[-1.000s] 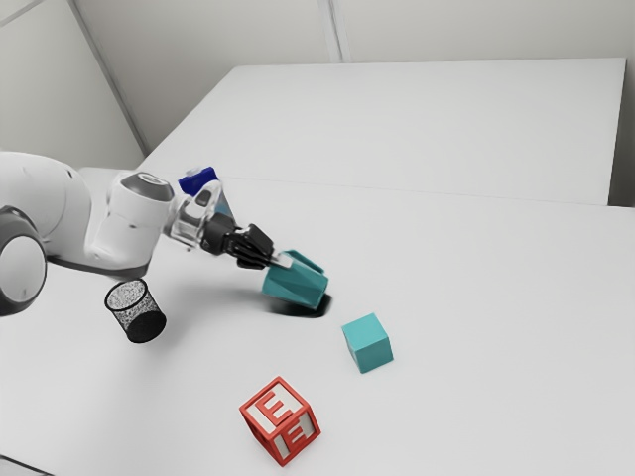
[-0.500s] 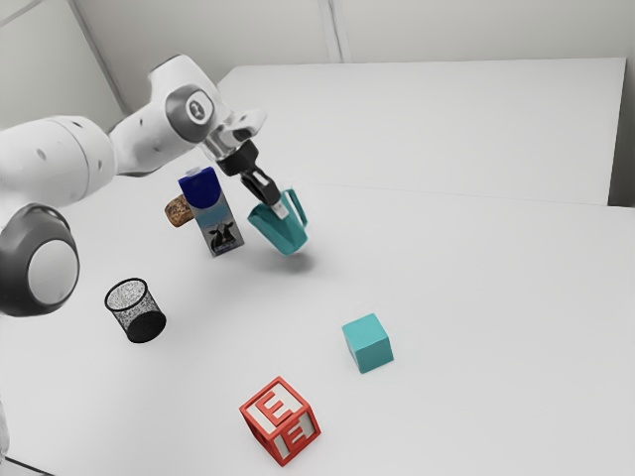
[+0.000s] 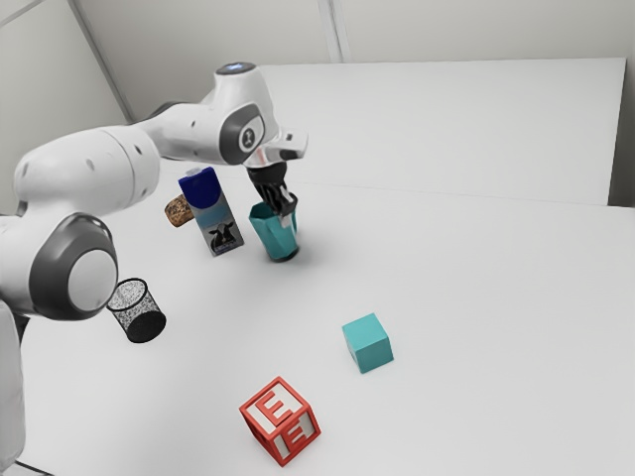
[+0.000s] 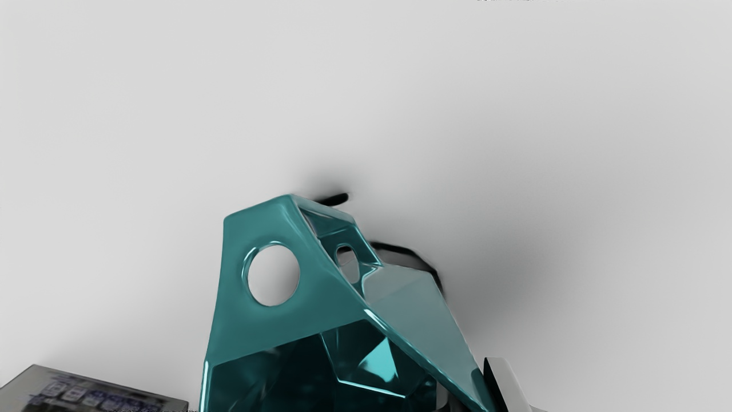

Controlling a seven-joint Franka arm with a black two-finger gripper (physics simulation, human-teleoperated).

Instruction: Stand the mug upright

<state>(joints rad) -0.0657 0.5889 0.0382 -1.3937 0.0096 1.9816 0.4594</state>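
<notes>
Arm (image 3: 109, 178): mine, reaching in from the exterior view's left, over the table (image 3: 476, 297).
Mesh cup (image 3: 136, 310): standing mouth up, well apart from the table's far edge, near my arm.
Brown object (image 3: 179, 210): just beside the carton, on its exterior-view left; I can't tell what it is.
Carton (image 3: 211, 213): upright, blue at the top, a cow on its side, between the brown object and the mug.
Mug (image 3: 270, 236): teal, near the carton, on this side of the seam (image 3: 397, 192) that crosses the table, well apart from the table's far right corner in the exterior view.
Mug's axis: upright or very nearly so, base toward the table. I can't tell whether the base sits flat.
Mug's pointing: mouth up. Its handle (image 4: 240, 320), pierced by a round hole, juts sideways, away from my fingertips.
Letter block (image 3: 280, 421): red and white, marked E, nearest me of nothing else, well apart from the mug.
Claw (image 3: 285, 218): pointing down at the mug's rim, closed on its wall, one finger (image 4: 506, 383) outside and the other within.
Cube (image 3: 367, 343): teal, farthest toward the exterior view's right, between the letter block and the seam.
</notes>
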